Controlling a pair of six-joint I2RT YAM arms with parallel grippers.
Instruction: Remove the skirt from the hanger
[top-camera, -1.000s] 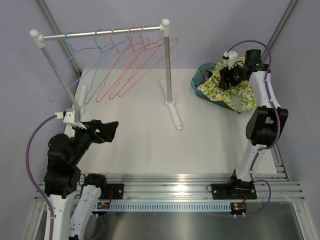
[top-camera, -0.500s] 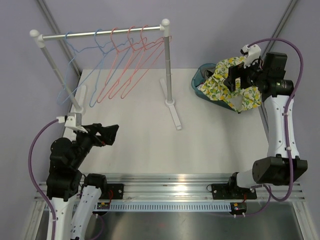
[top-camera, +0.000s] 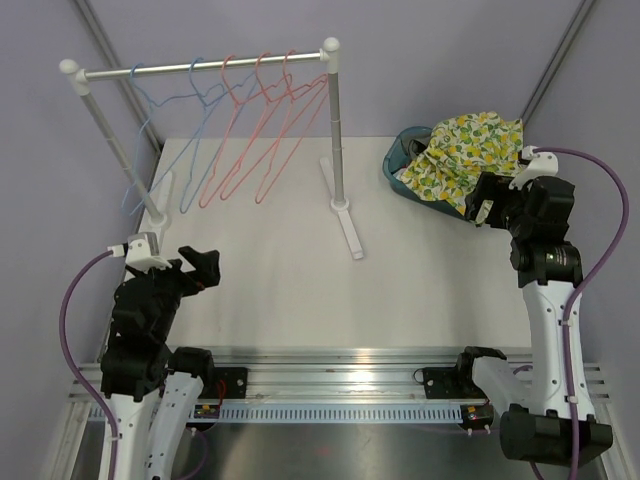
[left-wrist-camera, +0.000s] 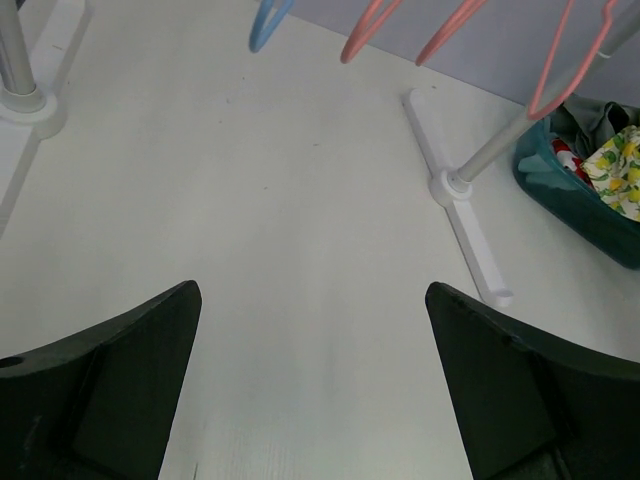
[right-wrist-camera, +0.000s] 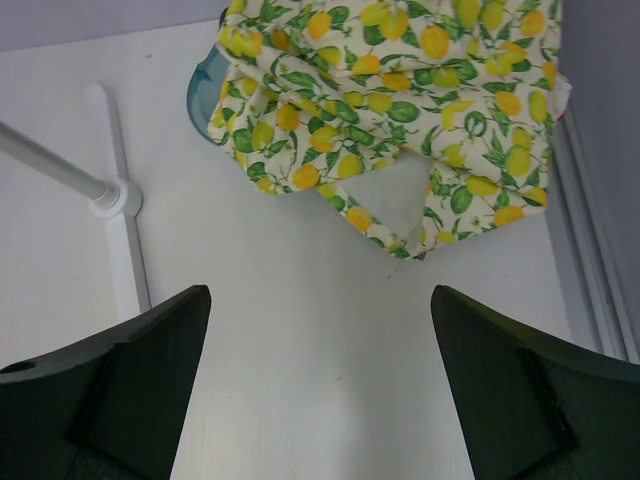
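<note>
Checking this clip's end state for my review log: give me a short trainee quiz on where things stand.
1. True or false: the skirt lies draped over the basket, on no hanger.
2. The right gripper is: A) shut on the skirt, B) open and empty, C) out of view.
3. How many hangers are on the rail?
Key: 1 true; 2 B; 3 five.
</note>
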